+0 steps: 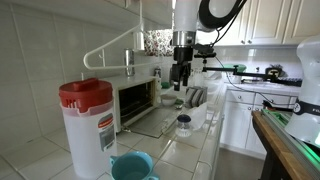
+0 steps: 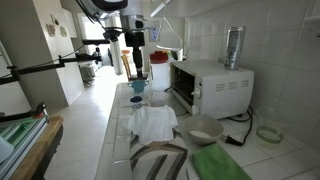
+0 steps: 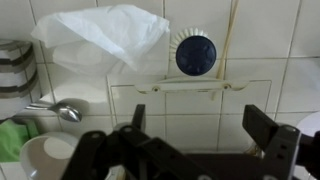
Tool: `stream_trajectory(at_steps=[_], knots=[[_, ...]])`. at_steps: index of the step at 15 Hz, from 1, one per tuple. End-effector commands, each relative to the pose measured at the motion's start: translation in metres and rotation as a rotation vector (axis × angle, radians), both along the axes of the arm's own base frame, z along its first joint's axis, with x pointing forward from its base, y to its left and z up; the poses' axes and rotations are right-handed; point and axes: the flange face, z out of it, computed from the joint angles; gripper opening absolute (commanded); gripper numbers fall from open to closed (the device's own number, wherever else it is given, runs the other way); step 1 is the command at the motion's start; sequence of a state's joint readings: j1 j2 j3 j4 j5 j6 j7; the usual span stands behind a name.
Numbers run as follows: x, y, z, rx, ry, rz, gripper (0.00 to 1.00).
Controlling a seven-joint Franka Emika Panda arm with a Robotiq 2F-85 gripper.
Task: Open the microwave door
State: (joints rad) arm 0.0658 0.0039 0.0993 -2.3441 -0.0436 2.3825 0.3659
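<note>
Pincer jaws stand apart in an exterior view, the gripper (image 1: 180, 82) hanging above the microwave door (image 1: 152, 120), which seems already folded down flat in front of the microwave (image 1: 135, 98). In an exterior view the gripper (image 2: 135, 68) hovers beside the microwave (image 2: 212, 85), touching nothing. In the wrist view the bar handle (image 3: 185, 87) lies just beyond the spread gripper (image 3: 200, 130). The opening looks finished, so the next move is probably to lift clear without catching the door.

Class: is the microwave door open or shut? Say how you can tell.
Open: the microwave door lies folded down flat in front of the microwave, leaving its cavity exposed.
</note>
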Motion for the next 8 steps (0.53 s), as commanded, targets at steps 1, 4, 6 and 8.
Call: stream_trajectory(at_steps=[1, 4, 6, 8], knots=[[0.0016, 0.0015, 0.0006, 0.021, 0.005, 0.015, 1.00], [0.0001, -0.0001, 0.0005, 0.000, 0.001, 0.002, 1.00], [0.0001, -0.0001, 0.0005, 0.000, 0.001, 0.002, 1.00], [0.0001, -0.0001, 0.0005, 0.000, 0.001, 0.002, 1.00]])
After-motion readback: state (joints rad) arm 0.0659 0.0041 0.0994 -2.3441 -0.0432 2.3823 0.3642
